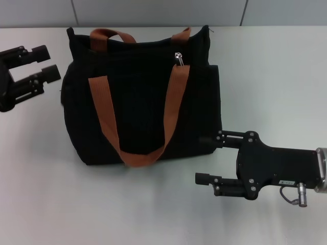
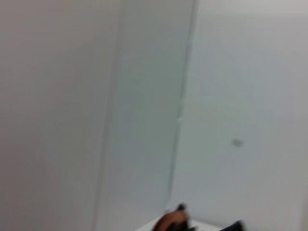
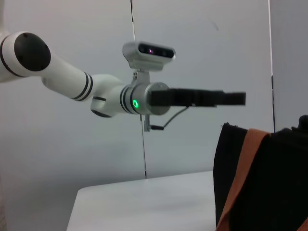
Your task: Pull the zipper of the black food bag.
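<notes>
Nearest, the right gripper (image 1: 207, 158) is held released beside the soft, floppy black food bag (image 1: 143, 97); the left gripper (image 1: 49, 62) likewise. Bracing is likely needed while the small silver zipper (image 1: 179, 58) is pinched.

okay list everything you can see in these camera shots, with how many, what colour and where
black food bag: one, black, on the table a little left of centre, between the two hands
handle straps: two, orange-brown, one draped down the bag's near face, the other at its far top edge
zipper: one, silver pull tab, on the bag's top edge toward its right end
table: one, white, under everything
wall: grey panels, behind the table
left hand: one, black, open, beside the bag's upper left corner, not touching it
right hand: one, black, open, at the bag's lower right corner; upper finger close against the bag, contact unclear
</notes>
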